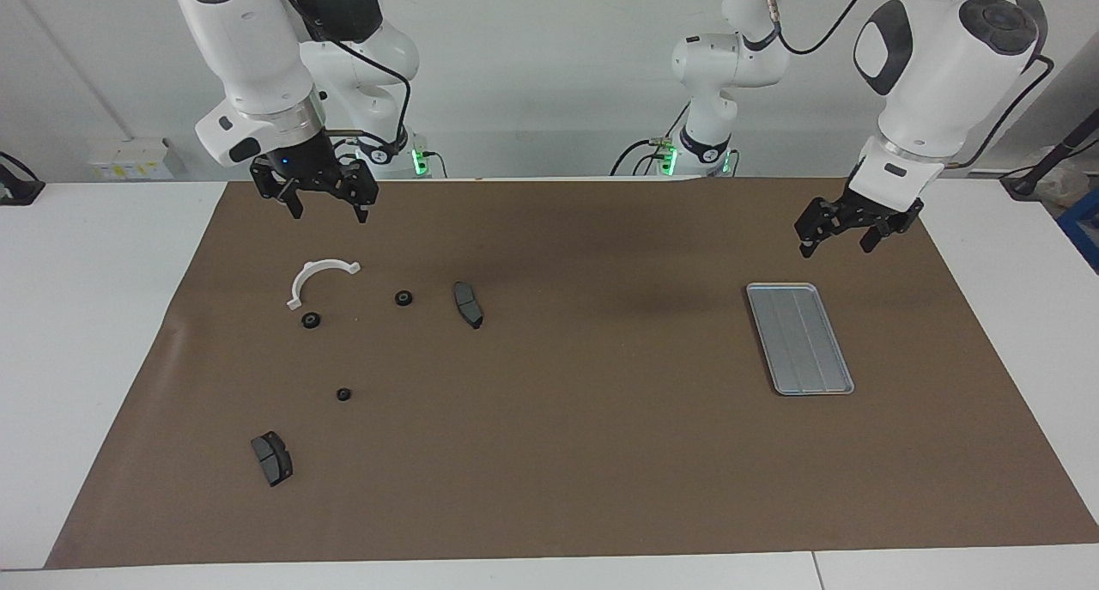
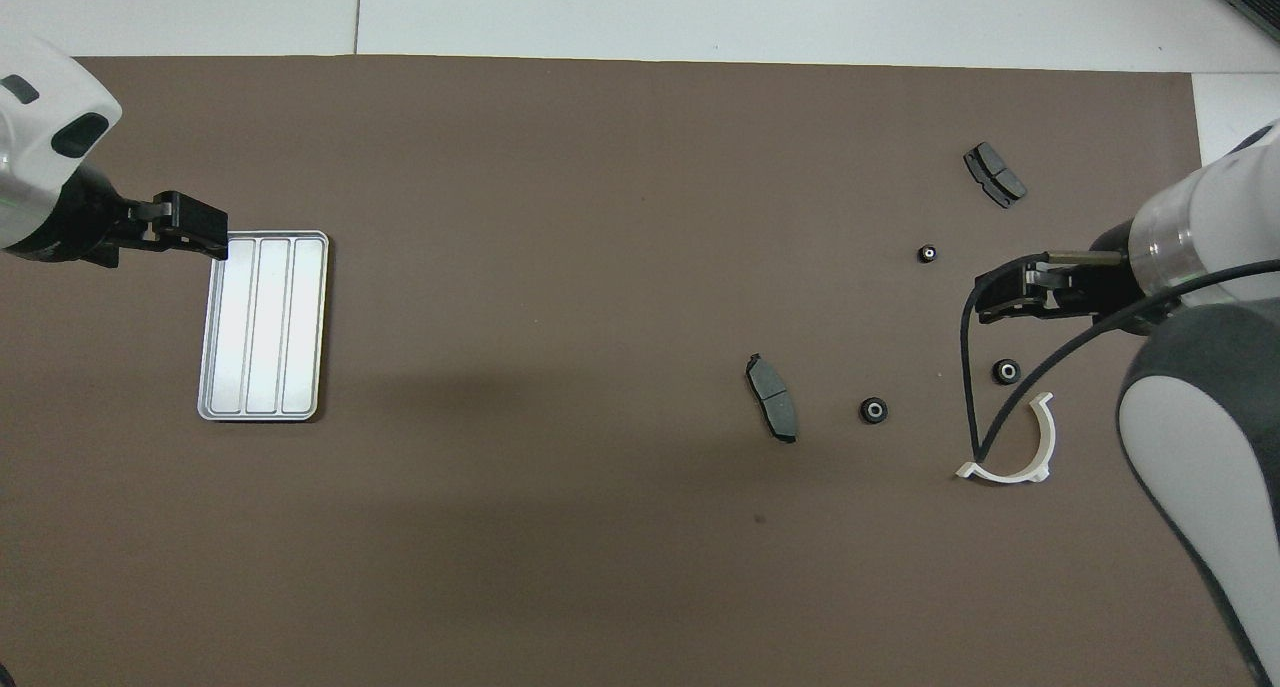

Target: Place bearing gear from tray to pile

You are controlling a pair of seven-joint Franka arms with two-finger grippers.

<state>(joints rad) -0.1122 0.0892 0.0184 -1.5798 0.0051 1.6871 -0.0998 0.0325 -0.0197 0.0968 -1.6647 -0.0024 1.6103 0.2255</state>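
The grey grooved tray [image 1: 798, 339] lies empty toward the left arm's end of the mat; it also shows in the overhead view [image 2: 265, 325]. The pile lies toward the right arm's end: a white half-ring bracket [image 1: 318, 276] [image 2: 1020, 447], two dark brake pads [image 1: 468, 304] [image 1: 271, 458], and three small black bearing gears [image 1: 403, 298] [image 1: 311, 320] [image 1: 343, 394] loose on the mat among them. My right gripper [image 1: 328, 208] hangs open and empty in the air over the mat by the bracket. My left gripper [image 1: 837, 242] hangs open and empty over the mat beside the tray.
A brown mat [image 1: 584, 453] covers the white table [image 1: 86, 315]. A black cable [image 2: 975, 367] droops from the right arm over the bracket in the overhead view.
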